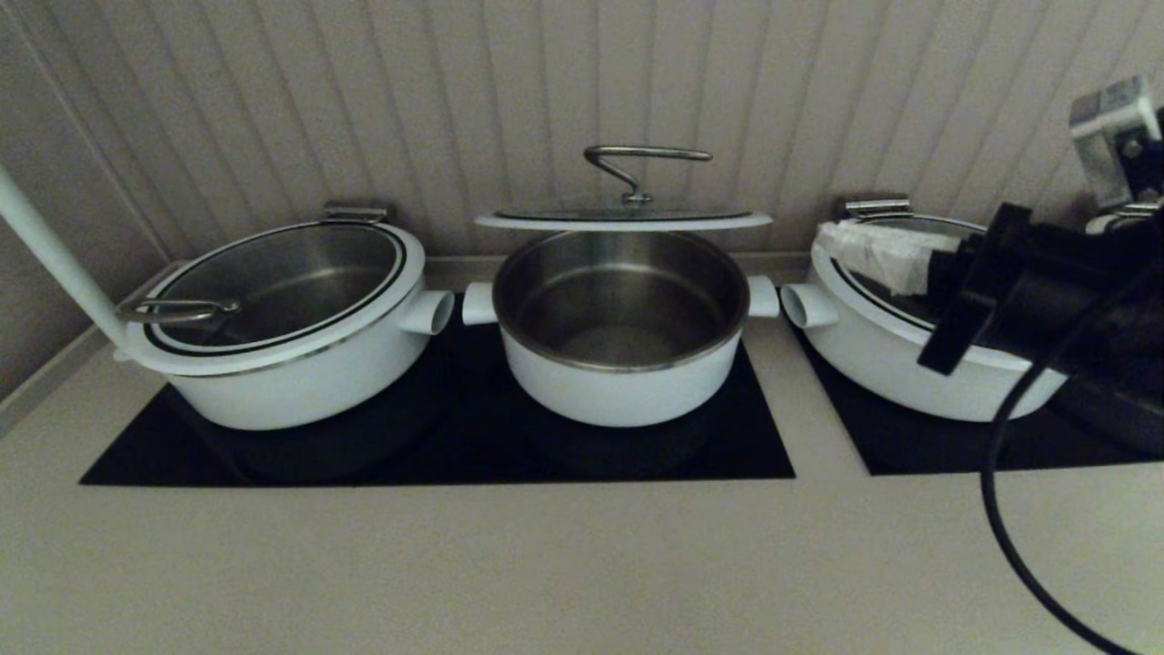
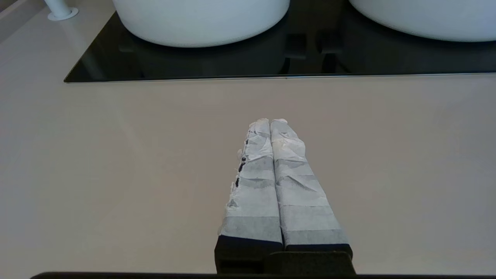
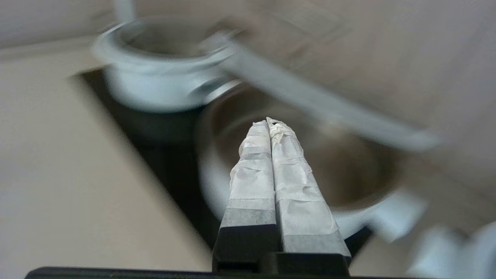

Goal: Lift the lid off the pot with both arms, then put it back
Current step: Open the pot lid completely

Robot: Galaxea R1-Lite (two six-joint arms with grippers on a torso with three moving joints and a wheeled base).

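A thin white pole [image 1: 50, 250] leans in at the far left edge, its foot on the pale worktop [image 1: 509, 564]. Just beside it stands the left pot [image 1: 291, 327], white and wide, with its own glass lid resting tilted on it and a steel handle [image 1: 173, 311] pointing to the side. It sits on a black cooktop panel [image 1: 436, 450], which it shares with the middle pot.

The left hand [image 2: 270, 122] shows only in its wrist view: its two pale wrapped fingers are pressed together, gripping nothing, and it hangs above bare worktop near the front edge of the black panel, well apart from the pots.

In the middle stands the pot [image 1: 621, 327], round and white with a steel inside and a short stub handle on each side. It is uncovered. The lid [image 1: 623, 218] sits level above the back of the pot's rim, seen edge-on, its curved steel bar handle [image 1: 647, 156] broadside to the head view. Neither hand touches it; what holds it up cannot be told.

On the right, a third white pot [image 1: 909, 341] sits on a second black panel [image 1: 955, 446]. The right hand [image 1: 832, 238] reaches over this pot's rim, its wrapped fingers closed on each other and empty, pointing toward the middle pot, apart from the lid. A black cable [image 1: 1009, 509] loops down from the arm.
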